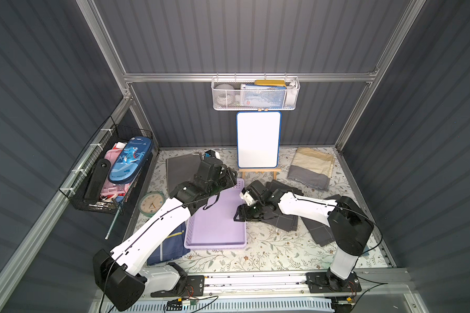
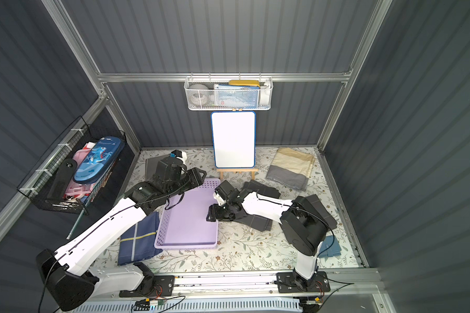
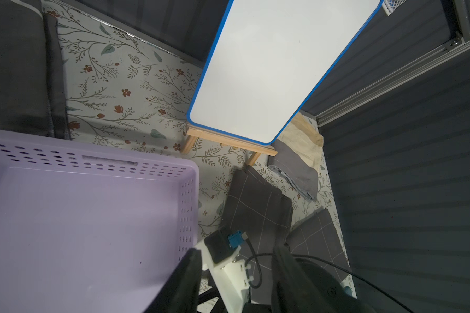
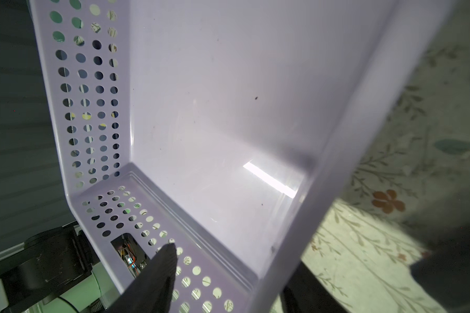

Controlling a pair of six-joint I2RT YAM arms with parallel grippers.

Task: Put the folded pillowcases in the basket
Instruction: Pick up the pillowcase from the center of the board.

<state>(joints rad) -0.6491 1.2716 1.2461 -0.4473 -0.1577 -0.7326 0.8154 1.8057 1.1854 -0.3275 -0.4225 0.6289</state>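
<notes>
**Task item.** Several folded cloths lie on the tabletop (image 1: 269, 252), and which one is meant cannot be told for certain. The likeliest is the dark grey pillowcase (image 1: 285, 223) with pale grid lines. It lies flat just right of the basket (image 1: 215, 245), partly under the right forearm. A second grid-lined cloth (image 1: 316, 234) sits further right.

**Basket.** It stands centre, and its floor shows bare in both top views and both wrist views. Nothing has been placed in it yet.

**Right pincer** (image 1: 239, 214). The jaws are wide apart and astride the basket's right wall, one finger (image 4: 163, 268) inside and the other outside. It grips nothing.

**Left pincer** (image 1: 225, 176). It hovers over the basket's far right corner with jaws parted and empty.

**Assessment.** The pickup has yet to be made.

**Recommendations:**
- Lift the right pincer clear of the wall before moving right. A sideways pull from here would likely drag the basket.
- Approach the pillowcase at its edge nearest the basket and close on every layer, so the fold holds.
- Carry it high enough for the hanging part to clear the rim, then lay it flat on the floor before letting go.
- Draw the left arm back from over the basket. The black loop (image 1: 212, 203) hanging beneath it could snag the cloth.
</notes>
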